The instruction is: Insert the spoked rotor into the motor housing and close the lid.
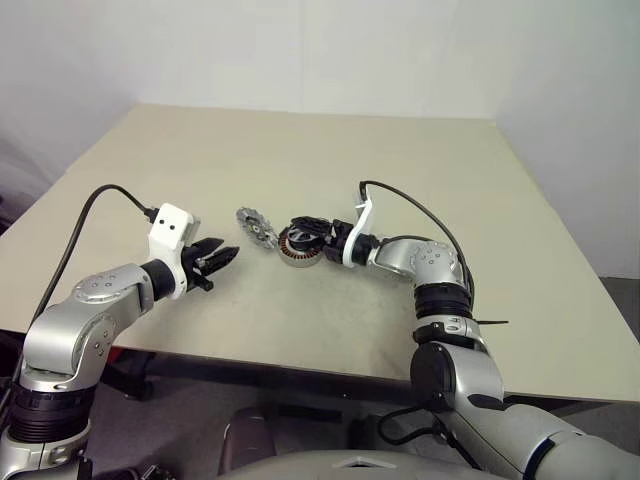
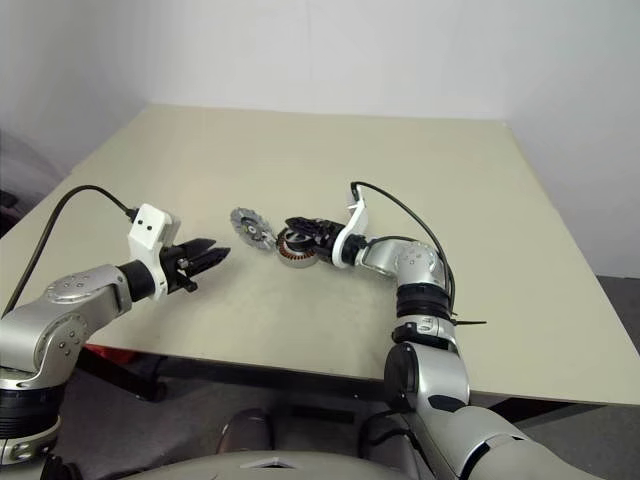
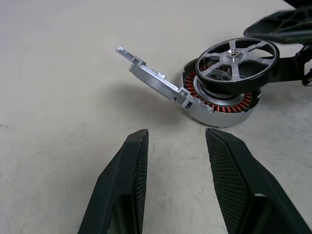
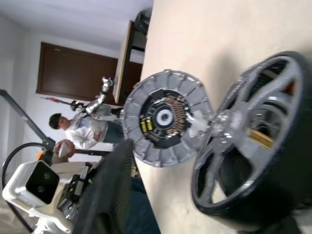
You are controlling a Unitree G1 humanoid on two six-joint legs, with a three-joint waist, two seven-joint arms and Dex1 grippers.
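Left hand (image 3: 173, 183) sits nearest the lens in its wrist view, fingers spread with nothing between them, hovering low over the counter (image 1: 300, 160) short of the parts. Right hand (image 1: 322, 238) is at the motor housing (image 3: 222, 100) holding the spoked rotor (image 3: 237, 61) by its dark rim; the wheel rides tilted over the copper windings, hub roughly above the silver centre but not seated, a gap visible under it on the near side. My read: insertion is underway, not done. Lid (image 3: 156, 78) is open, leaning up at an angle from the housing's edge on the side away from the right hand; it looks attached at that edge, though I can't confirm a hinge. Closing is untouched. Left to do: drop the rotor flat, release, swing the lid over. View differences: the left wrist view gives the side-on gap between rotor and windings, which the head views can't resolve, parts reading there as one small cluster mid-counter. Right wrist view shows the lid's inner face (image 4: 165, 119), with a central hub and small components, plus a person (image 4: 80, 131) well behind the counter.
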